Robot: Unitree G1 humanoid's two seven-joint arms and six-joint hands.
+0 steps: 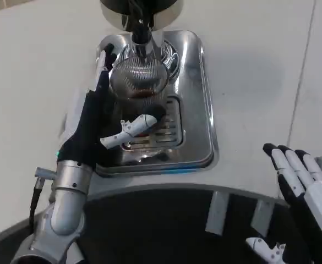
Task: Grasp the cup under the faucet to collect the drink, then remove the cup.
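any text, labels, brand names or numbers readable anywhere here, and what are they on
None can be read.
Drip tray: bare shiny metal, no lettering.
Cup under the faucet: ribbed clear wall, no print visible.
Left robot hand and right robot hand: no markings legible.
White table: plain.

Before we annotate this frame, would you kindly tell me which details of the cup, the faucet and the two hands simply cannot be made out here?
- Dispenser body: cut off by the top edge of the head view.
- Faucet outlet: whether liquid is flowing is too small to tell.
- Cup: left side hidden by the left hand; fill level unclear through reflections.
- Right hand: cut off by the right edge.
- Drip tray: grate partly hidden by the left thumb.
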